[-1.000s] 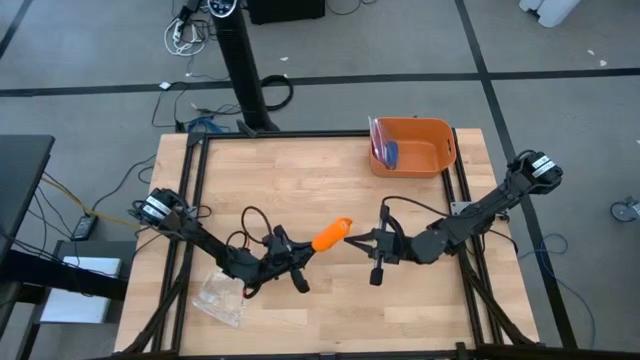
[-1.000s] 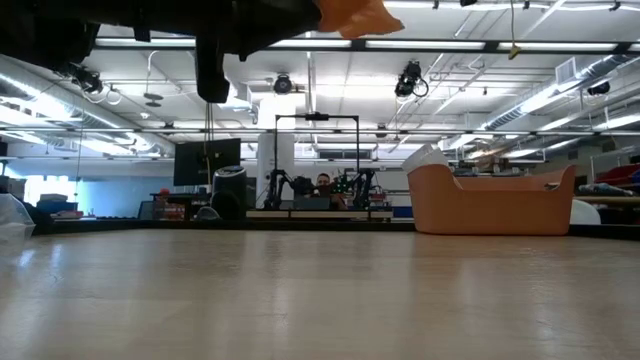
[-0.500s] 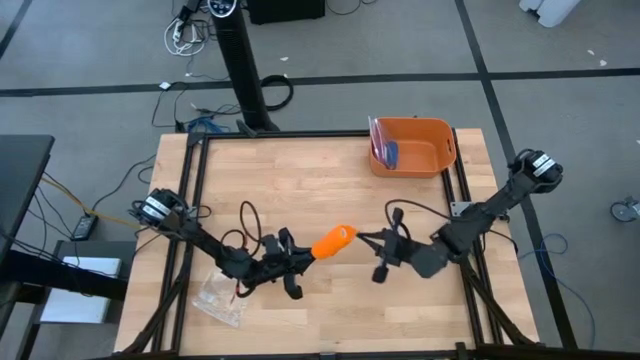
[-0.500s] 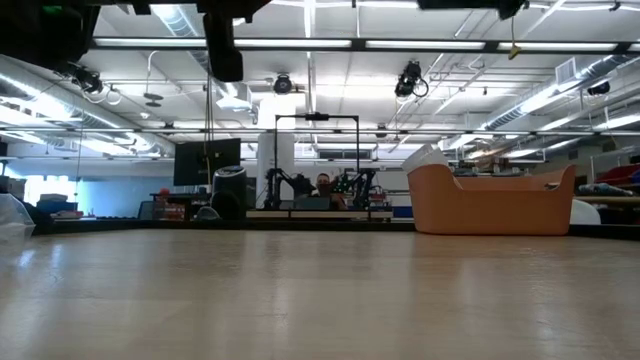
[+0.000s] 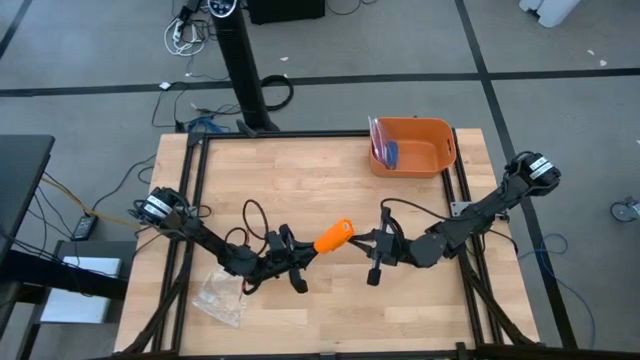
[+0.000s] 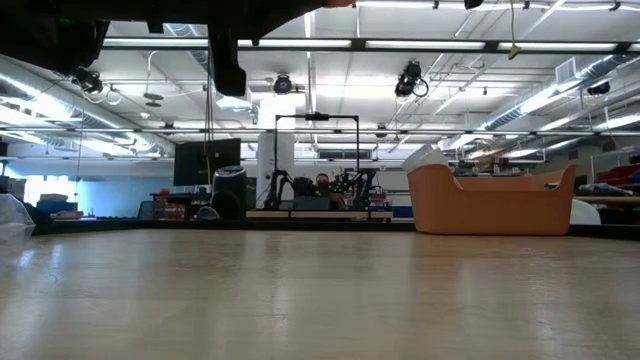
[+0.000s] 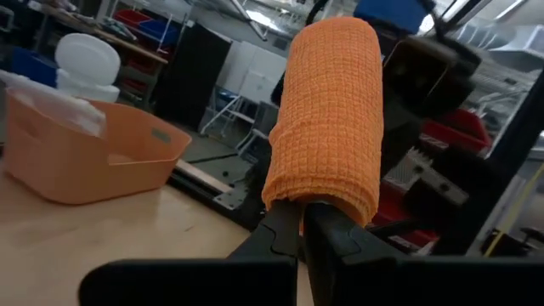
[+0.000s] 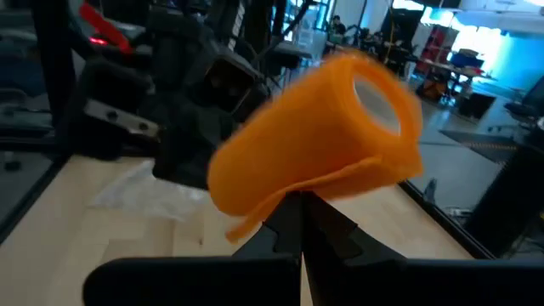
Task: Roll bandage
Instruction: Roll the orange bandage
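Since the earlier frame: right hand (image 5: 352,240) back at the roll after drawing away toward 3 o'clock. Left hand (image 5: 308,250): shut on the bandage's (image 5: 333,236) lower end. Bandage: rolled, aloft over mid-worktop (image 5: 300,180), long axis 8 to 2 o'clock. Right hand: pinched on its loose edge. Orange bin (image 5: 412,146): well apart, 1 o'clock. Open room all round.

Rolled orange bandage (image 5: 332,236), held aloft
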